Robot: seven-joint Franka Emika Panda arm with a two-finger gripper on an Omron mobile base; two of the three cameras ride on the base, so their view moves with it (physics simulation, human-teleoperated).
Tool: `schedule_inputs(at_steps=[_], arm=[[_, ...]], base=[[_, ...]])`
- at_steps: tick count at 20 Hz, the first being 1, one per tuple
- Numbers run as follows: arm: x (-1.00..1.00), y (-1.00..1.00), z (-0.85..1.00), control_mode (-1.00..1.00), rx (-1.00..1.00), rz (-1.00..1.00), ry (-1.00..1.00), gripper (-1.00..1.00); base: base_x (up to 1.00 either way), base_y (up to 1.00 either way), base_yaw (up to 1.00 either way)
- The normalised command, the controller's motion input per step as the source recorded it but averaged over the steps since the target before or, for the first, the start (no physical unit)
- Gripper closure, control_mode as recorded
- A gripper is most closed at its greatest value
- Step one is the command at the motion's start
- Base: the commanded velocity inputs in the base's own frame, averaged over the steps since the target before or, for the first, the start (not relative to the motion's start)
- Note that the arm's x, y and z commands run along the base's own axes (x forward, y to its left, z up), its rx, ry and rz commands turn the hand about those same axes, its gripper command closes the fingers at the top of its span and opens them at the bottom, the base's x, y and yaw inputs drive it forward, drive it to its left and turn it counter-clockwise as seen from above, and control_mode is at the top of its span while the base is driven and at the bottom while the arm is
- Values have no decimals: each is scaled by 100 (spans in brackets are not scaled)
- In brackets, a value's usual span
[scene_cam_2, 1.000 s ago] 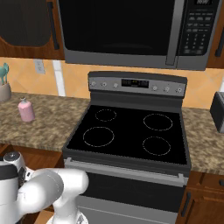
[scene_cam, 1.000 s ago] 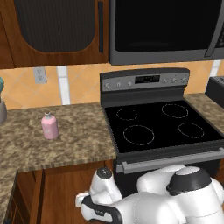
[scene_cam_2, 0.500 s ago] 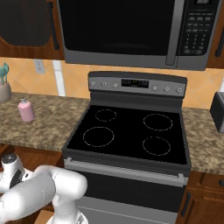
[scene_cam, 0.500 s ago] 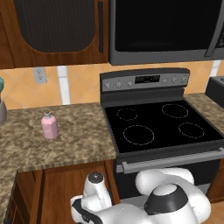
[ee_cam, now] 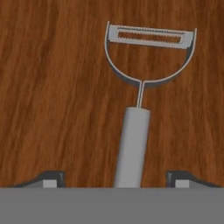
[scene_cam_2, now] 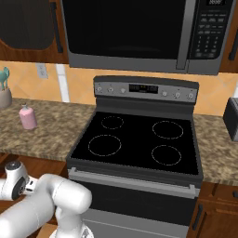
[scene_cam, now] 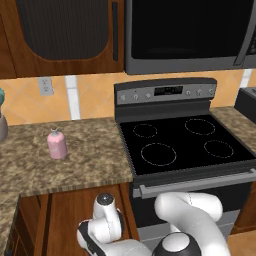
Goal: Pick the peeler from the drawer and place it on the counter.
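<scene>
The peeler (ee_cam: 139,100) lies flat on the reddish-brown wooden floor of the drawer (ee_cam: 52,87), its looped blade head toward the top of the hand view and its grey handle running down to the bottom edge. My gripper (ee_cam: 116,180) hangs open just above it. One dark fingertip (ee_cam: 51,178) stands left of the handle and the other right of it, neither touching. The speckled counter (scene_cam: 85,160) lies above and behind the bent arm (scene_cam: 107,227) in the left base view.
A pink bottle (scene_cam: 56,144) stands on the counter near the wall, and a pot of utensils (scene_cam_2: 4,90) sits further left. The black stovetop (scene_cam: 185,145) adjoins the counter on the right, with the microwave (scene_cam_2: 139,32) above it.
The arm has folded lower and toward the left in both base views, carrying the wrist down below the counter edge.
</scene>
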Motion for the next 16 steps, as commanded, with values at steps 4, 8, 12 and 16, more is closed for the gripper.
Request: schedule_inputs(at_steps=[4, 8, 12, 16], arm=[[0, 0, 0, -100, 0, 0, 0, 100], [0, 0, -5, -100, 0, 0, 0, 100], [-2, 0, 0, -100, 0, 0, -3, 100], [-29, 0, 81, -100, 0, 0, -6, 100]], base=[[0, 0, 0], [0, 0, 0], [0, 0, 0], [0, 0, 0]])
